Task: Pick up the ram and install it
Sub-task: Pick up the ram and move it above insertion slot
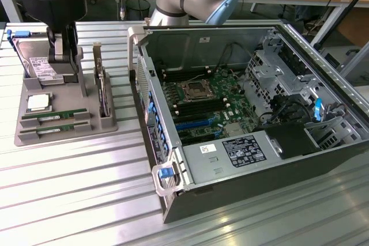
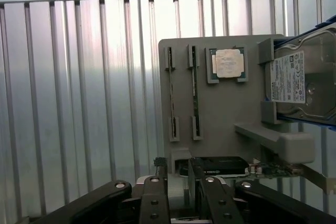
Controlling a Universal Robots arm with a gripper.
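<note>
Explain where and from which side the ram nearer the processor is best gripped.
Grip the ram at the middle of its upper long edge, coming straight down from above and closing across its flat faces. It stands on edge in the gray holder, both ends seated in slots, so only the middle span looks free.

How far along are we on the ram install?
Done: nothing yet. A ram stick and a second stick lie in the gray tray, and the motherboard's memory slots look empty. In hand: nothing; the gripper is open above the tray. Left: both the pickup and the install.
</note>
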